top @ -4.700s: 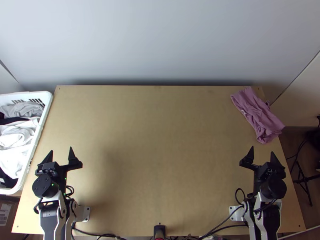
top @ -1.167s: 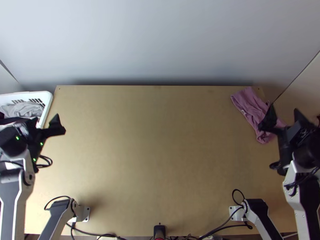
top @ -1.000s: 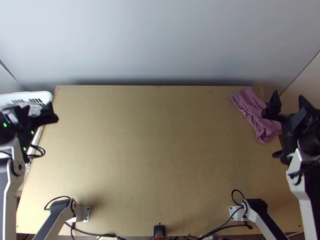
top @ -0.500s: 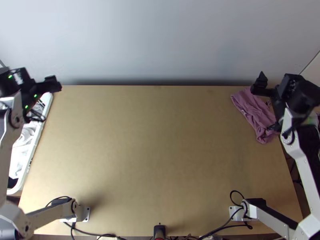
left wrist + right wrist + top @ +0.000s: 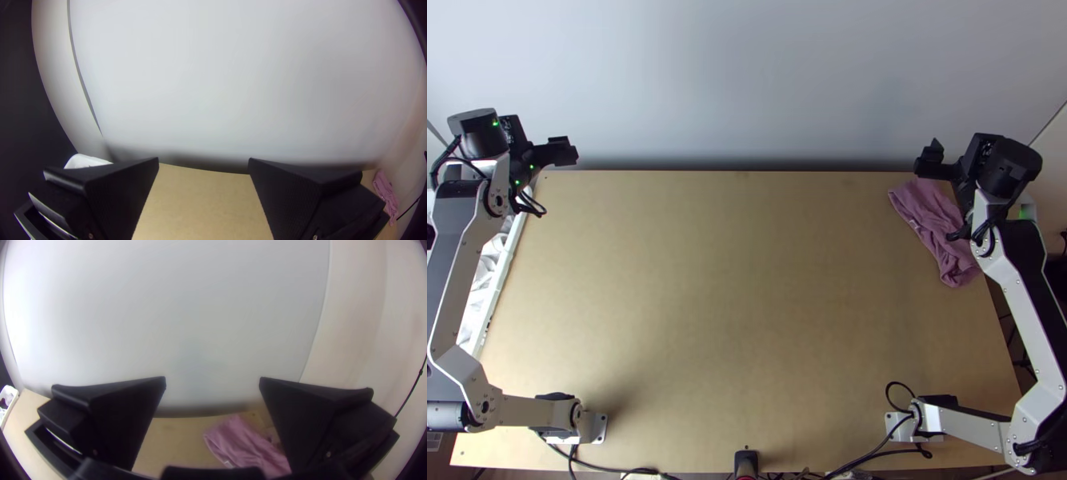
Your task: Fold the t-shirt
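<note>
Pink cloth, prob. the tee, lies rumpled at table's far R corner. L gripper & R gripper both have fingers wide apart, nothing held. No neat fold seen, so prob. 0% done; grasp, spread, fold all left.

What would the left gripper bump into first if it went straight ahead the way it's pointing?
The left gripper, open, would probably meet the pale wall behind the table first. Nothing shows in between, but I can't tell how far off it is.
</note>
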Controlling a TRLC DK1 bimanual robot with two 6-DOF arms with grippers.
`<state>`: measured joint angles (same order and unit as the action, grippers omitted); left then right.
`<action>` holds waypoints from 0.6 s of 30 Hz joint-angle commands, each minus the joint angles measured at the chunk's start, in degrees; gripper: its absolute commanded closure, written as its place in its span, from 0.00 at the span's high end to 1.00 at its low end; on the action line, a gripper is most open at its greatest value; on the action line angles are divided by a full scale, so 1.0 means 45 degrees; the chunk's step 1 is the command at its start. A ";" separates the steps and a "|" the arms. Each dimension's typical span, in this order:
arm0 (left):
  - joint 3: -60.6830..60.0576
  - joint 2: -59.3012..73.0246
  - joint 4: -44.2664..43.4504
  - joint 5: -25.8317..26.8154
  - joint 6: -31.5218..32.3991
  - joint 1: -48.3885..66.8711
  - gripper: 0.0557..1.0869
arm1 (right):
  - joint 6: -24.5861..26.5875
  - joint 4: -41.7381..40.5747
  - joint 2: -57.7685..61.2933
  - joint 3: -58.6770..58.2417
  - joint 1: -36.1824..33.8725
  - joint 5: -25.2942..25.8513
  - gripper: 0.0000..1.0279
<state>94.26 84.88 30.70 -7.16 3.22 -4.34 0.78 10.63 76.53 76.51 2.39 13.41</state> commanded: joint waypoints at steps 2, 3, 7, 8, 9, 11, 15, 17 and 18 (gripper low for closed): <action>0.0167 0.0512 -0.0044 -0.0069 -0.0033 -0.0286 0.95 | 0.0218 -0.0097 0.0200 0.0068 -0.0044 0.0067 0.95; 0.0187 0.0630 -0.0044 -0.0089 -0.0033 -0.0442 0.95 | 0.0257 -0.0078 0.0200 0.0088 -0.0044 0.0067 0.95; 0.0343 0.1196 -0.0064 -0.0362 -0.0033 -0.1653 0.95 | 0.0257 0.0235 0.0219 0.0185 -0.0005 0.0067 0.95; 0.0343 0.1352 -0.0084 -0.0362 -0.0033 -0.2063 0.95 | 0.0257 0.0332 0.0219 0.0146 -0.0005 0.0067 0.95; 0.0362 0.1469 -0.0084 -0.0362 -0.0072 -0.2454 0.95 | 0.0257 0.0391 0.0219 0.0127 0.0015 0.0067 0.95; 0.0362 0.1821 -0.0298 -0.0362 -0.0287 -0.3333 0.95 | 0.0218 0.0547 0.0200 0.0088 0.0054 0.0067 0.95; 0.0675 0.2856 -0.0767 -0.0343 -0.0599 -0.5247 0.95 | 0.0179 0.0684 0.0141 -0.0049 0.0074 0.0067 0.95; 0.1085 0.3598 -0.0748 -0.0343 -0.0677 -0.6262 0.95 | 0.0179 0.0703 0.0044 -0.0284 0.0074 0.0067 0.95; 0.1241 0.3911 -0.0748 -0.0343 -0.0755 -0.6634 0.95 | 0.0179 0.0723 -0.0015 -0.0401 0.0074 0.0067 0.95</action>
<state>96.79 94.94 28.49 -8.64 1.48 -22.06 1.78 13.02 77.30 76.51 2.59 13.69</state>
